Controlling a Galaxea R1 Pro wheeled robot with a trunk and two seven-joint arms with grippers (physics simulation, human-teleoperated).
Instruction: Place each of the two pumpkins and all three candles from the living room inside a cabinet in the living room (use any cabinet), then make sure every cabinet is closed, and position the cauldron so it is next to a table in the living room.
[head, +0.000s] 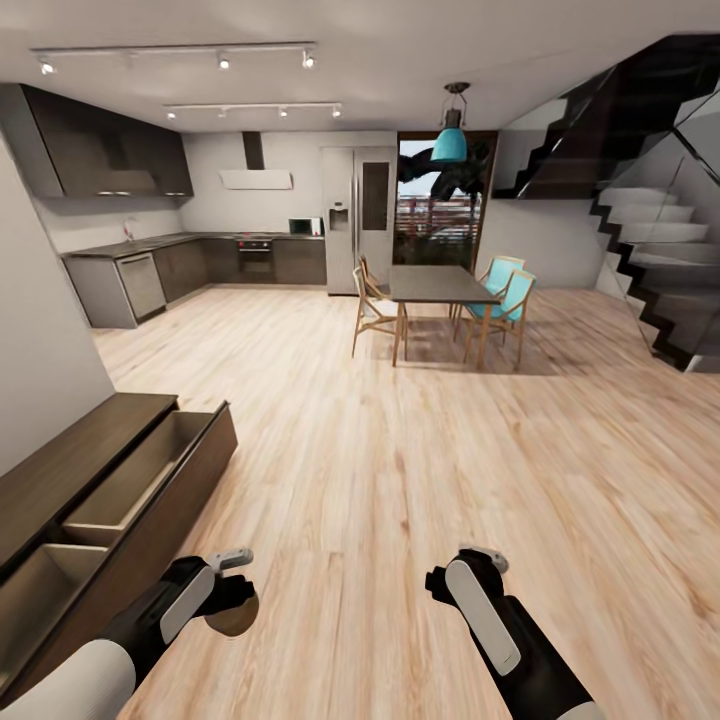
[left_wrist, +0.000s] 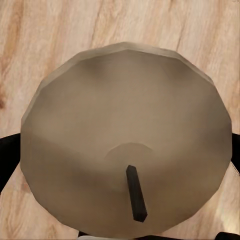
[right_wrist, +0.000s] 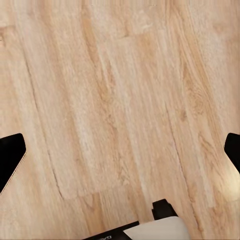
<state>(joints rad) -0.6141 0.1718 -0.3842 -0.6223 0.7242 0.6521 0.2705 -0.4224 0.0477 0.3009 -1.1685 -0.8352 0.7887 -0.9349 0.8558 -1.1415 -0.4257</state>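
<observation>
A grey-beige candle (left_wrist: 125, 130) with a short dark wick sits between the black fingers of my left gripper (head: 236, 603), which is shut on it low over the wooden floor. In the head view the candle (head: 236, 618) shows as a beige disc under the hand. Just to its left stands the long dark-brown cabinet (head: 90, 440), with two of its drawers pulled out and their beige insides showing bare. My right gripper (head: 468, 566) hangs open over bare floorboards, and its two black fingertips (right_wrist: 11, 156) stand wide apart with nothing between them.
A grey wall runs behind the cabinet on the left. Farther off stand a dining table (head: 437, 286) with wooden and teal chairs, the grey kitchen units (head: 150, 275) and a fridge (head: 358, 220). A dark staircase (head: 650, 260) rises at the right. Open wooden floor lies ahead.
</observation>
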